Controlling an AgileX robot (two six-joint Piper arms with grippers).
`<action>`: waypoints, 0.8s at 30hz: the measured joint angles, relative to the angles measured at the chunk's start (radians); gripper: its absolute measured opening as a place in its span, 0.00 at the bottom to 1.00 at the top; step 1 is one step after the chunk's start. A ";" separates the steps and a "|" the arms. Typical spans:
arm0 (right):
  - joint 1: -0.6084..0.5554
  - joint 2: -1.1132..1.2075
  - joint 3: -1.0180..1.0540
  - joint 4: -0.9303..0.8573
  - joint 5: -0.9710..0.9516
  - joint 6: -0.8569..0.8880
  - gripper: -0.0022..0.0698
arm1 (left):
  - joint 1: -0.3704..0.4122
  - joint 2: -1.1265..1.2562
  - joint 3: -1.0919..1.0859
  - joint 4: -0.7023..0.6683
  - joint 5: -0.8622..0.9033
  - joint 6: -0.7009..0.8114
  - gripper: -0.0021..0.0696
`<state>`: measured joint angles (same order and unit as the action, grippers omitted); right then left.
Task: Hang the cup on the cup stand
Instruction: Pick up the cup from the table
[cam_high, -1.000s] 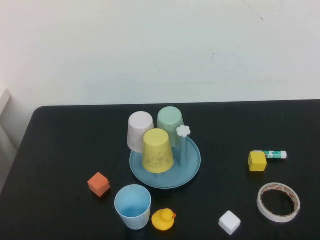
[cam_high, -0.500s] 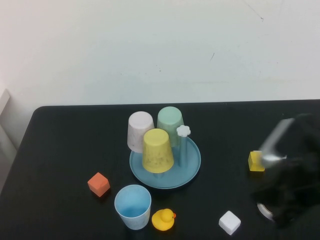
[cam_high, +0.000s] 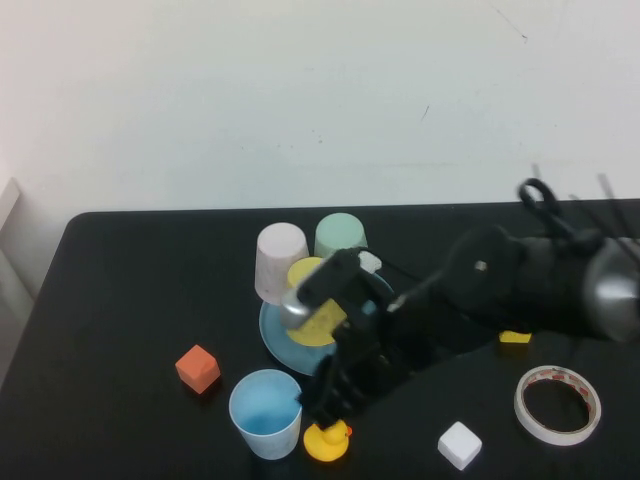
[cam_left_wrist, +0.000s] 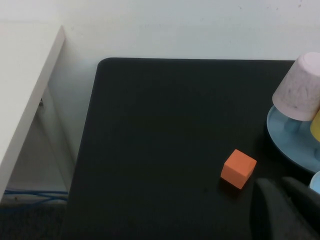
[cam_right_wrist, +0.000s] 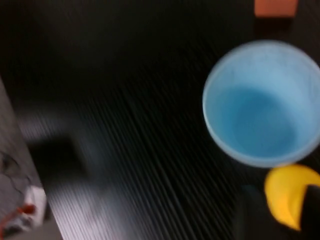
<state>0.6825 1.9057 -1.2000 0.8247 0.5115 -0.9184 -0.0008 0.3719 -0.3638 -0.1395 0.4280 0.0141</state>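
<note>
Light sky-blue tapered plastic cup (cam_high: 266, 412) is seen standing upright, mouth up, on the black table (cam_high: 130, 290) near its front edge, just in front of the cup stand and apart from it. A yellow rubber duck (cam_high: 326, 440) sits just beside the cup on its right, and an orange cube (cam_high: 197, 368) lies to its left, a little farther back. The round blue saucer-like cup stand (cam_high: 275, 335) is placed near the middle of the table; a pale pink speckled cup (cam_high: 279, 262), a mint-green cup (cam_high: 339, 235) and a yellow cup (cam_high: 314, 312) are hung upside down on its pegs, and one white flower-shaped cap (cam_high: 370, 262) is partly visible behind the arm. The right arm is stretched across the table from the right, over the front of the stand, and the right gripper (cam_high: 318, 395) is held low beside the blue cup's right rim, above the duck; the picture is blurred there, so it cannot be told whether its jaws are parted or closed, and nothing is seen held in them. In the right wrist view the open mouth of the cup (cam_right_wrist: 261, 102) is looked into from above, with the duck (cam_right_wrist: 290, 195) at its edge. The left gripper is partly seen at the lower right of the left wrist view; it is closed. On the right side of the table a roll of tape (cam_high: 557, 404), a white cube (cam_high: 459, 445) and a partly hidden yellow block (cam_high: 515, 337) are laid out.
</note>
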 joint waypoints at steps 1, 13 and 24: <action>0.001 0.017 -0.019 0.011 0.005 0.010 0.35 | 0.000 0.000 0.000 0.000 0.000 0.000 0.03; 0.002 0.199 -0.126 0.102 -0.087 0.117 0.69 | 0.000 0.000 0.001 -0.002 -0.002 0.002 0.03; 0.002 0.288 -0.130 0.180 -0.137 0.116 0.63 | 0.000 0.000 0.001 -0.002 -0.002 0.000 0.03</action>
<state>0.6847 2.1935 -1.3298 1.0049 0.3745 -0.8020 -0.0008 0.3719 -0.3633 -0.1415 0.4258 0.0143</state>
